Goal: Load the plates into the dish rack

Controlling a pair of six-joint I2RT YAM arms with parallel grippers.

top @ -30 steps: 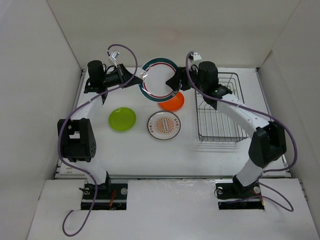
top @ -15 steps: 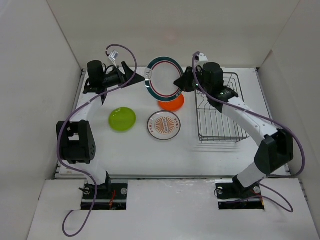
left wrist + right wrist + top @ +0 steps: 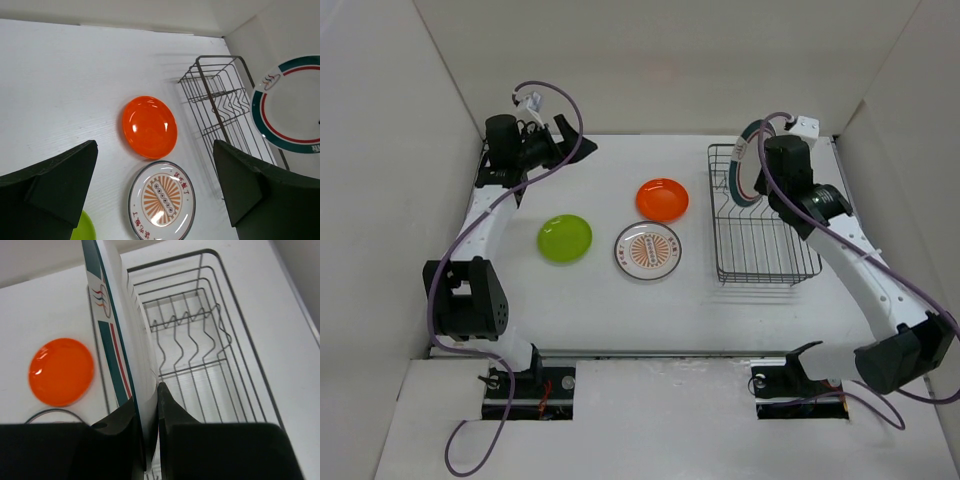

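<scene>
over the far left end of the dish rack (image 3: 719,220), the right gripper (image 3: 146,392) is clamped on the green-rimmed plate (image 3: 116,310), one finger pressed to each face at the rim. the plate stands on edge and runs away from the fingers, its thin side toward the wrist camera and its painted face turned toward the middle of the table (image 3: 620,310). it is held in the air above the rack, clear of the wires. the left gripper (image 3: 155,150) hovers at the far left of the table with its fingers spread wide and nothing between them, well apart from the rack. three plates lie flat on the table left of the rack: the orange plate (image 3: 662,199) farthest back, the patterned plate (image 3: 648,250) just in front of it, and the lime plate (image 3: 565,239) further left.
</scene>
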